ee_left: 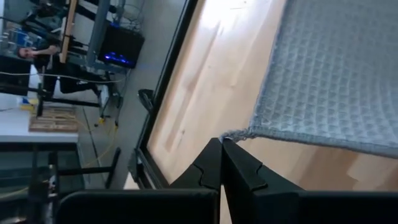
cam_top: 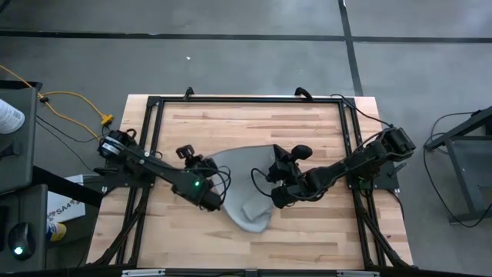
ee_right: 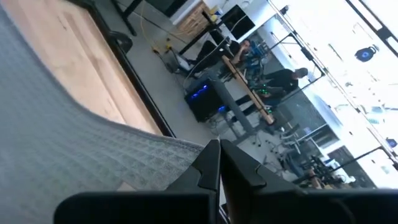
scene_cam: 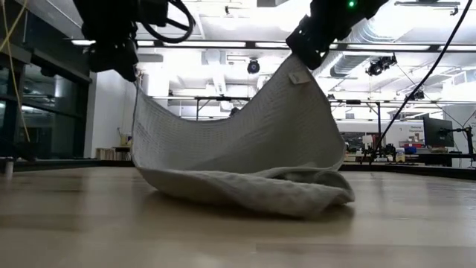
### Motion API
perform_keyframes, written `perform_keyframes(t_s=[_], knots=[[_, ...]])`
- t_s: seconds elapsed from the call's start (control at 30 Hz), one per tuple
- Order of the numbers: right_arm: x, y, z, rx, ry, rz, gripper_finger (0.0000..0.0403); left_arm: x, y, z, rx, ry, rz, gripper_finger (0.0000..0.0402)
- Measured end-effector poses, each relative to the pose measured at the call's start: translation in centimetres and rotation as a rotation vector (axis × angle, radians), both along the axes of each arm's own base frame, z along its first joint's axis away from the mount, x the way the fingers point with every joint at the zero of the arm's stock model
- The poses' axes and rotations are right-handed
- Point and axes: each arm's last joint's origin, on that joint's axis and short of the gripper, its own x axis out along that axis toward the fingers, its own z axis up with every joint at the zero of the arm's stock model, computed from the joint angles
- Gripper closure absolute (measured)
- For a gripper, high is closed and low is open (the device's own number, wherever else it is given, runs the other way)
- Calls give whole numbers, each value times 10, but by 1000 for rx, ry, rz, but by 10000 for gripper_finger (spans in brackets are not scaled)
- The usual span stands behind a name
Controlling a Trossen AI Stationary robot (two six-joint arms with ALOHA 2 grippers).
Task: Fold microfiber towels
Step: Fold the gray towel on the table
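Note:
The light grey microfiber towel (cam_top: 244,185) hangs in the middle of the wooden table (cam_top: 231,127), held between my two grippers. My left gripper (cam_top: 216,202) and my right gripper (cam_top: 278,148) are each shut on one part of it, lifted above the table. In the low view the towel (scene_cam: 238,141) sags like a hammock between two raised corners (scene_cam: 137,80) (scene_cam: 296,73). Its lower part lies heaped on the tabletop (scene_cam: 260,190). My left gripper pinches one towel corner (ee_left: 236,133) between its two shut fingers (ee_left: 211,165), slanting downward. A hemmed edge runs away from the corner, drawn fairly straight. The corner is clear of the table. It looks like a single layer. My right gripper is shut on the towel's raised edge (ee_right: 186,151), pinched between its two fingers (ee_right: 239,168), which point about level. The fingers hide the exact spot. From there the cloth sweeps down and away in a slack curve toward the table.
A black metal frame (cam_top: 246,100) runs around the tabletop edges. Bare wood lies toward the far edge (cam_top: 254,123) and the near edge (cam_top: 307,246). Beyond the table the room holds desks, monitors and seated people (ee_right: 242,50).

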Motion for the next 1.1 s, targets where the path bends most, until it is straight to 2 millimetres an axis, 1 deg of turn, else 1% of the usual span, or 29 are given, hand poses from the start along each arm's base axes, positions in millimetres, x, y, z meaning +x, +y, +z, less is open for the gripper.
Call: perform_keyframes(t_s=[0.1, 0.23, 0.37, 0.5, 0.63, 0.87, 0.97, 1.1], knots=[[-1, -1, 0, -23, 2, -15, 401, 2, 7, 1, 10, 12, 7, 401], [-3, 0, 1, -74, -4, -47, 401, 0, 13, 7, 10, 4, 11, 402], [-5, 5, 2, -107, -13, -50, 401, -5, 15, 17, -5, -28, 9, 401], [-8, 14, 2, -117, 1, -20, 401, -12, 9, 23, -41, -58, 0, 401], [-14, 31, 2, -116, -3, 35, 401, -19, -8, 23, -83, -78, -30, 401], [-30, 69, 4, -101, -37, 158, 401, -39, -46, 24, -164, -166, -75, 401], [-35, 85, 8, -100, -39, 208, 401, -48, -64, 30, -204, -230, -107, 401], [-41, 104, 14, -104, -35, 265, 401, -59, -86, 45, -268, -308, -157, 401]])
